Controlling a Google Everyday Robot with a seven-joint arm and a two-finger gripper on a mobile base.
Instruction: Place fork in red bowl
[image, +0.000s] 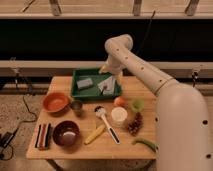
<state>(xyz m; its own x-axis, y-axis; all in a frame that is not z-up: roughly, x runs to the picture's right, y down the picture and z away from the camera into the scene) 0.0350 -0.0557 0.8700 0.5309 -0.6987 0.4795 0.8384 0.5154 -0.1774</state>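
Over the green tray (95, 97), end effector (111, 77), open, red bowl (55, 102) well apart.

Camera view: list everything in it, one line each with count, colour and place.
table: 1, light wood, centre
tray: 1, green, table's back middle
grey block: 1, in the tray, left
pale piece: 1, whitish, in the tray, right
red bowl: 1, orange-red, left side
metal cup: 1, grey, right beside the red bowl
maroon bowl: 1, dark, front left
slim bars: a few, dark and red, front left corner
white-handled utensil: 1, front middle
yellow food item: 1, left of it
white cup: 1, centre right
round fruit: 1, orange, behind the white cup
green cup: 1, right of the fruit
dark cluster: 1, reddish brown, front right
green pod: 1, front right edge
arm: 1, white, reaching in from the right
end effector: 1, over the tray's back right
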